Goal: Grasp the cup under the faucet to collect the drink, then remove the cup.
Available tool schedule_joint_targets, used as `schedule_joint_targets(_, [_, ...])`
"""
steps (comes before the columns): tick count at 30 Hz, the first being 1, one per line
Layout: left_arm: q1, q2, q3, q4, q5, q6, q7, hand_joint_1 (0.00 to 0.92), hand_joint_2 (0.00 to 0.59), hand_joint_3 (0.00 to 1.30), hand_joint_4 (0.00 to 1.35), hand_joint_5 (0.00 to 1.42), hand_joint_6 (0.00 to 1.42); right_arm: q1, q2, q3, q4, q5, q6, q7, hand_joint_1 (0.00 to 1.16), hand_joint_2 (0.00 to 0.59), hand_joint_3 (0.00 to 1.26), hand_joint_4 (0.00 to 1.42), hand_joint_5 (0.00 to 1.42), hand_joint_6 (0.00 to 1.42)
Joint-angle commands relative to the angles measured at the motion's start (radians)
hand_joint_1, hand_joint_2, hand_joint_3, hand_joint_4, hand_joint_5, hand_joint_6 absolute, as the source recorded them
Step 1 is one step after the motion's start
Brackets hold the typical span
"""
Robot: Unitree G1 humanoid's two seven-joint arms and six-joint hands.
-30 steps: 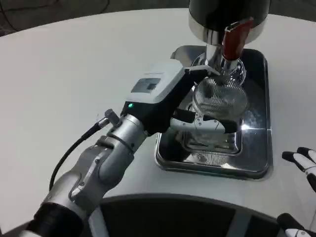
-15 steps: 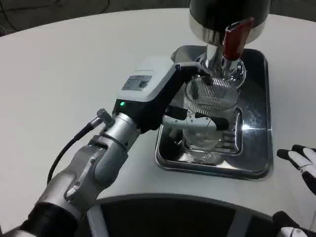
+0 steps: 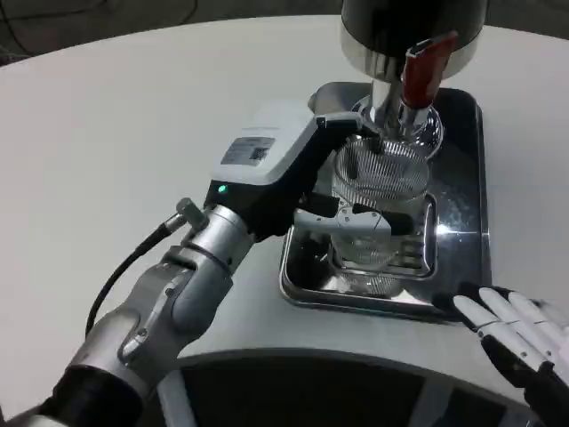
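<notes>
Right robot hand (image 3: 514, 331): nearest you, low at the right, hovering over the tabletop edge just by the tray's front corner. Its fingers lie spread and it grasps nothing. Keep it waiting there, or bring it up only when you mean to work the lever.
Left robot hand (image 3: 342, 191): reaching in from the left over the tray, its fingers (image 3: 356, 221) wrapped round the side of the cup. It is grasping the cup; how firm the hold is you cannot tell from here.
Cup (image 3: 378, 209): clear ribbed glass, upright, sitting over the tray's grille with its mouth directly below the spout. It looks empty, though that is hard to judge through clear glass. Hold it level and steady; a tilt now would send the pour over the rim.
Tray (image 3: 462, 298): shiny metal, under the cup, ready to catch drips. Lift the cup clear of its lip before you draw it away.
Faucet (image 3: 400, 116): just above the cup's far rim. Keep the rim from knocking it.
Red lever (image 3: 421, 69): on the dispenser front, above the spout. In my judgement the drink is not yet flowing.
Tabletop (image 3: 133, 133): white, with room to the left for setting the filled cup down.
</notes>
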Motion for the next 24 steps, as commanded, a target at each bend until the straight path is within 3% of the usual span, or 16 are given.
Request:
schedule_joint_targets(1, [0.008, -0.002, -0.013, -0.01, 0.018, 0.021, 0.004, 0.448, 0.053, 0.77, 0.86, 1.13, 1.42, 0.027, 0.038, 0.013, -0.016, 0.026, -0.064, 0.023, 0.3, 0.414, 0.06, 0.0, 0.0, 0.0])
schedule_joint_targets(9, [0.022, 0.001, -0.018, -0.044, 0.033, 0.057, -0.003, 0.271, 0.07, 0.59, 0.61, 0.83, 1.27, 0.034, 0.091, 0.015, -0.016, 0.033, -0.117, 0.053, 0.3, 0.414, 0.06, 0.0, 0.0, 0.0])
schedule_joint_targets(12, [0.026, 0.002, -0.017, -0.052, 0.034, 0.06, -0.013, 0.248, 0.067, 0.56, 0.56, 0.78, 1.2, 0.031, 0.108, 0.02, -0.016, 0.027, -0.124, 0.065, 0.3, 0.414, 0.07, 0.0, 0.0, 0.0])
schedule_joint_targets(18, [0.035, 0.004, -0.018, -0.063, 0.029, 0.059, -0.026, 0.227, 0.068, 0.47, 0.51, 0.74, 1.17, 0.024, 0.124, 0.01, -0.016, 0.028, -0.129, 0.079, 0.3, 0.414, 0.07, 0.0, 0.0, 0.0])
schedule_joint_targets(24, [0.047, 0.004, -0.014, -0.082, 0.029, 0.061, -0.021, 0.229, 0.078, 0.45, 0.47, 0.72, 1.17, 0.019, 0.132, 0.003, -0.016, 0.027, -0.124, 0.09, 0.3, 0.415, 0.07, 0.0, 0.0, 0.0])
